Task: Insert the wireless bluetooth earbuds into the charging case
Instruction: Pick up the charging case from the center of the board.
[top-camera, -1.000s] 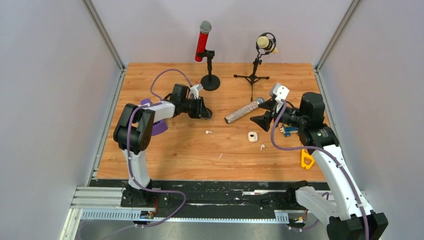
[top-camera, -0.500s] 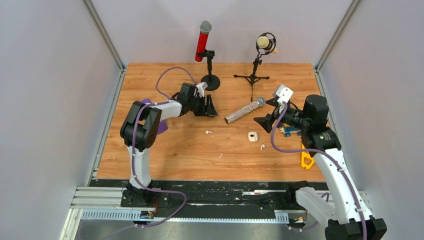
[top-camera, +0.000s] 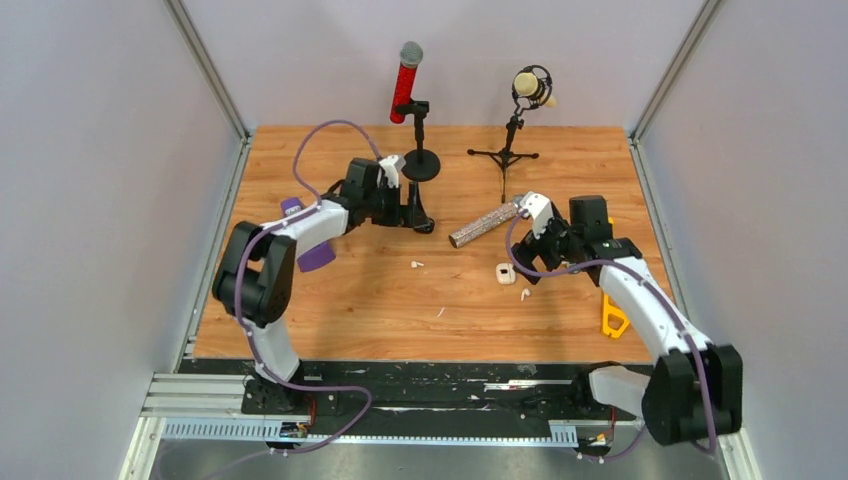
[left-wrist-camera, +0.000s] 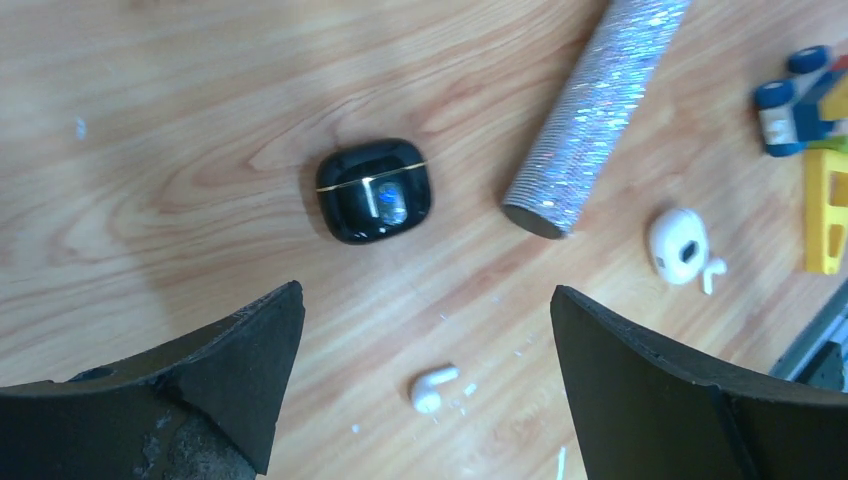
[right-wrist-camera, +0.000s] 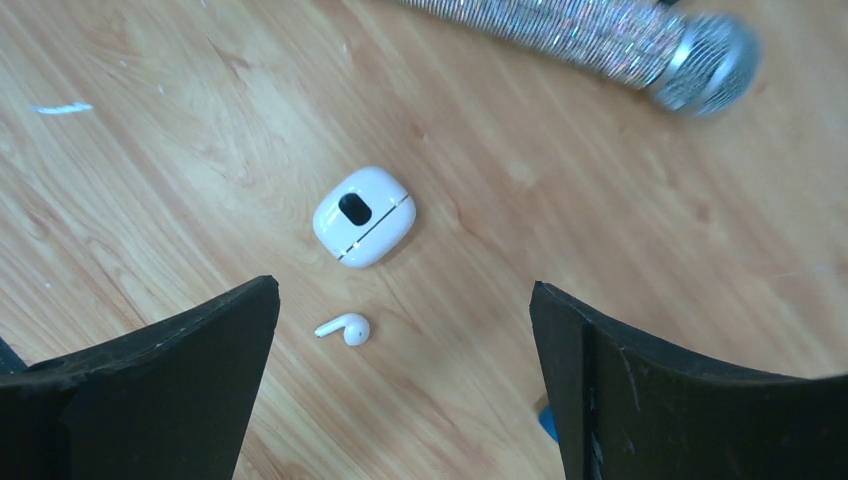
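- Now, seen from above, the right gripper (top-camera: 522, 264) has come down toward the table over the last second. It hangs above a small white pebble-shaped charging case (top-camera: 505, 273).
- Its wrist camera shows the two black jaws spread wide with nothing held. The white case lies between them on the wooden table (right-wrist-camera: 150, 150) and looks closed. One white stemmed earbud (right-wrist-camera: 345, 328) lies loose just beside it.
- The left gripper (left-wrist-camera: 424, 305) has shifted only slightly. It is also wide open and empty, above a glossy black charging case (left-wrist-camera: 375, 190) with a gold seam and its lid down.
- A second white stemmed earbud (left-wrist-camera: 432, 388) lies near that black case, well apart from the white case.
- A silver glitter-covered microphone (top-camera: 485, 225) lies on the wood between the two arms.
- For the task, neither earbud is in a case yet. The right arm's move reads as the approach for a first pick, probably the white case itself. That case would likely need opening first.
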